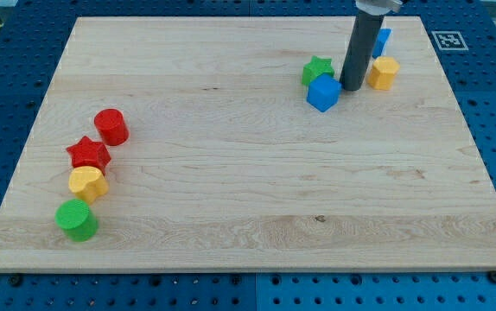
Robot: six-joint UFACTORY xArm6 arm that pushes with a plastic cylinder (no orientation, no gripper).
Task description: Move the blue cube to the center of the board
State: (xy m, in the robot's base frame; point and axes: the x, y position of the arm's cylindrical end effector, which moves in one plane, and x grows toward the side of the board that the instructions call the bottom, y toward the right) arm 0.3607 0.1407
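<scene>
1. While our tip (349, 88) rests on the board (231, 199) just beside the blue cube (322, 93), at about its three o'clock, we judge the step in hand to be the start of the push; whether tip and cube actually touch we cannot tell.
2. We carry no gripper at all, only a straight dark rod, so nothing opens or closes and nothing is clamped; the rod can only shove.
3. Our blue cube sits toward the board's two o'clock, well apart from the centre, which lies at about the cube's eight o'clock.
4. Close around it we see a green star (317, 70) touching or nearly touching at its eleven o'clock, a yellow block (383, 73) beyond the rod at two to three o'clock, and another blue block (380, 41) partly hidden behind the rod.
5. For the next move we think the tip should work round to the cube's two o'clock side, so that the shove runs toward eight o'clock and the centre, clear of the green star.
6. Far off at the board's eight o'clock stand a red cylinder (110, 126), a red star (88, 154), a second yellow block (87, 183) and a green cylinder (77, 219); none lies in our path.
7. Of containers we see none: every block stands loose on the flat wood.
</scene>
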